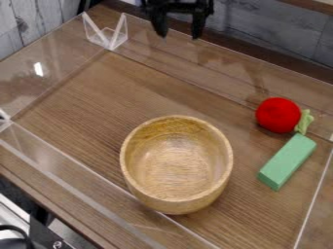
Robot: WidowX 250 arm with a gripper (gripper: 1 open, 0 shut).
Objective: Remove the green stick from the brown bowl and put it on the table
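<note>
The green stick (287, 161), a mint-green flat bar, lies flat on the table (117, 102) at the right, just outside the brown bowl (177, 162). The bowl stands near the front middle with nothing inside it. My gripper (180, 29) hangs at the far top edge of the view, well behind the bowl and far from the stick. Its two black fingers (162, 26) point down, spread apart with nothing between them.
A red ball (277, 114) with a small yellow-green piece sits right behind the stick. Low clear acrylic walls (39, 156) edge the tabletop. A clear folded stand (105, 31) sits at the back left corner.
</note>
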